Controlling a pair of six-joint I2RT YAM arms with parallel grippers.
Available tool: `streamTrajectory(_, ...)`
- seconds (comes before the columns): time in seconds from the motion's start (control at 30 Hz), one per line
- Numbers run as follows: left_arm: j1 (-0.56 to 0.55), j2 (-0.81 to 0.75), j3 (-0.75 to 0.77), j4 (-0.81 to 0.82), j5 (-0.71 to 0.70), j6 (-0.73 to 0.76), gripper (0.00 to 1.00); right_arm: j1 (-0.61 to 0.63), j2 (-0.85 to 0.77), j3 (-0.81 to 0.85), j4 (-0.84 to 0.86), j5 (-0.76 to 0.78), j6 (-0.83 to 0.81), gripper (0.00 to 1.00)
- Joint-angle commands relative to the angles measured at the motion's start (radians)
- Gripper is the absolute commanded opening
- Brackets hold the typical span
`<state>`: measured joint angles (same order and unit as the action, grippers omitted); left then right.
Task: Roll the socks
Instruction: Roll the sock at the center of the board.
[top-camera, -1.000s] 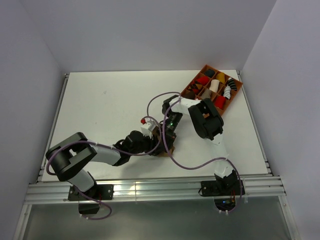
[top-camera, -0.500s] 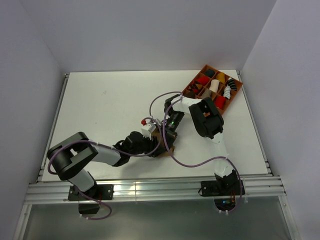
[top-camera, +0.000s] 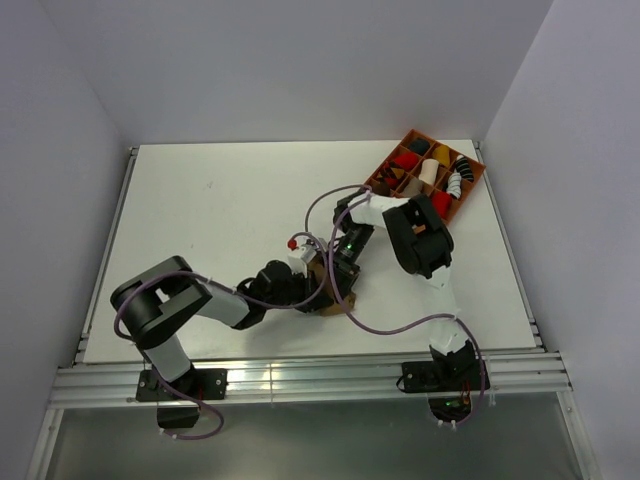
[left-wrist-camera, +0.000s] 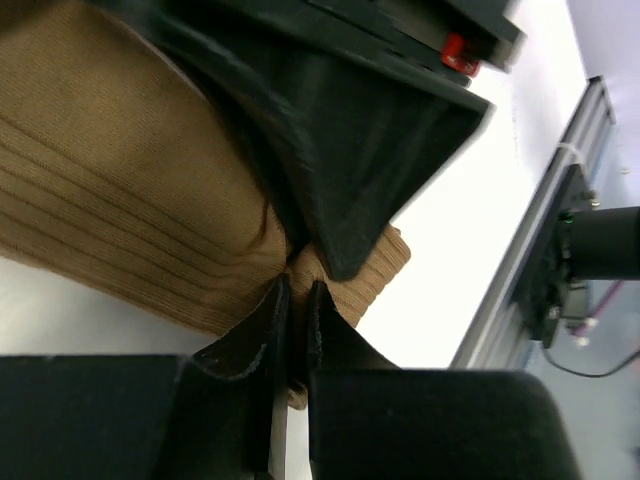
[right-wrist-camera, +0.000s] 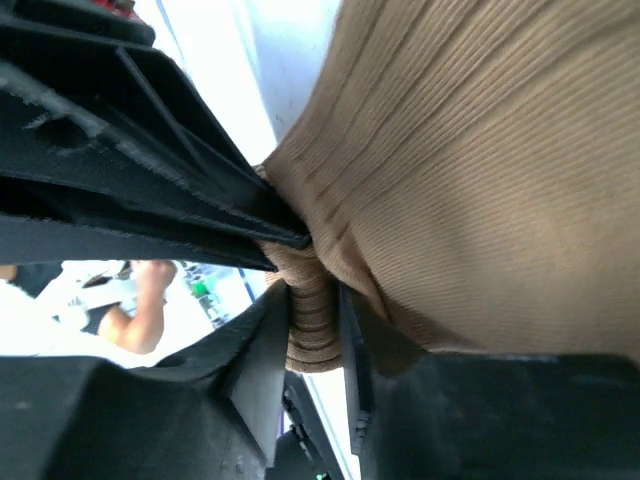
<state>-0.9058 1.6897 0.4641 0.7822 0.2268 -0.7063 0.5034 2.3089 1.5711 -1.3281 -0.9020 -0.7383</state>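
Observation:
The tan-brown sock lies near the table's middle front, mostly hidden under both grippers. In the left wrist view the ribbed tan sock fills the upper left, and my left gripper is shut on a fold of it. In the right wrist view the tan sock fills the right side, and my right gripper is opening around a bunched fold of it. Both grippers meet tip to tip over the sock. A bit of red and white shows on the left gripper; it is part of my arm.
A brown divided tray at the back right holds red, black, white and yellow sock rolls. Purple cables loop over the arms. The metal rail runs along the table's near edge.
The left arm's elbow has swung right and forward. The right gripper has shifted slightly right. The left gripper has closed on the tan sock, and the right gripper has begun to open.

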Motion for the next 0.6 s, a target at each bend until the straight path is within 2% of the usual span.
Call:
streamTrajectory(0.0, 0.002, 0.071, 0.018, -0.109, 0.060, -0.068, 0.00, -0.005, -0.107, -0.055, 0.165, 0.049, 0.030, 0.34)
streamTrajectory(0.17, 0.030, 0.091, 0.041, -0.208, 0.120, -0.188, 0.00, -0.011, -0.222, -0.143, 0.332, 0.142, 0.123, 0.41)
streamTrajectory(0.33, 0.067, 0.114, 0.042, -0.256, 0.186, -0.245, 0.00, -0.035, -0.336, -0.186, 0.464, 0.172, 0.209, 0.43)
streamTrajectory(0.57, 0.134, 0.114, 0.074, -0.356, 0.273, -0.312, 0.00, -0.103, -0.457, -0.267, 0.572, 0.184, 0.240, 0.43)
